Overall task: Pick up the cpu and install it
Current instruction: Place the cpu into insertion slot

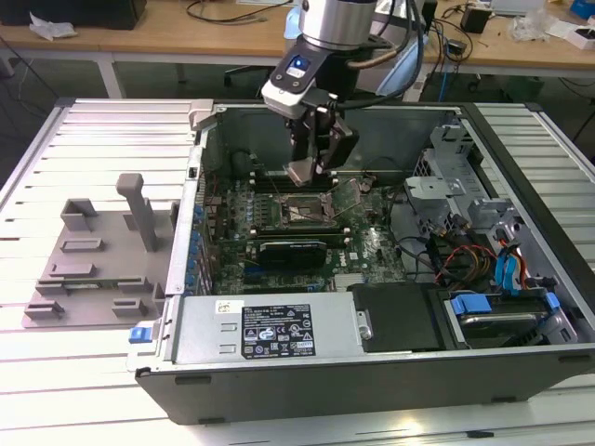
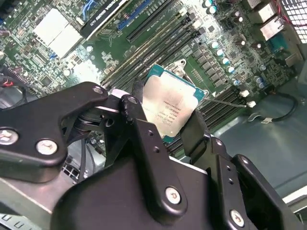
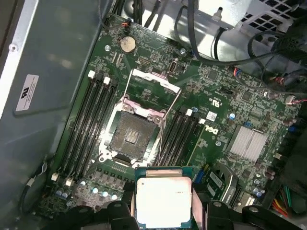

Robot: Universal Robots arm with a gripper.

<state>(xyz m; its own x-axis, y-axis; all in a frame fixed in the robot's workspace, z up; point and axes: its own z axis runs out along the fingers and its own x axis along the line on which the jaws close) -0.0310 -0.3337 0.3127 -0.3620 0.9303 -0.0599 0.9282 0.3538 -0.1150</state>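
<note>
Nearest me in the exterior view is the long grey wall of the open computer case (image 1: 372, 372), with the labelled power supply (image 1: 270, 330) just behind it. Deeper inside lies the green motherboard (image 1: 372, 246), and over it hangs the arm's gripper (image 1: 316, 165), clenched on the cpu (image 1: 299, 172), which is tilted and held above the open socket (image 1: 302, 212) without touching it. Off to the exterior view's left, outside the case, a grey plastic tray (image 1: 93, 260) with upright blocks sits on the slatted table (image 1: 74, 372). In the second wrist view the black fingers (image 2: 144, 139) press against two opposite edges of the cpu (image 2: 170, 108), its silvery top with a thin blue-green rim facing the camera, and the long memory slots (image 2: 158, 33) of the board run beneath it. In the first wrist view the cpu (image 3: 163, 199) shows again between the finger ends, in the air and apart from the socket (image 3: 129, 136), whose dark square bed lies bare with its metal load frame (image 3: 153, 79) swung up. A round coin battery (image 3: 127, 44) and a ribbed silver heatsink (image 3: 247, 143) sit elsewhere on the board.
</note>
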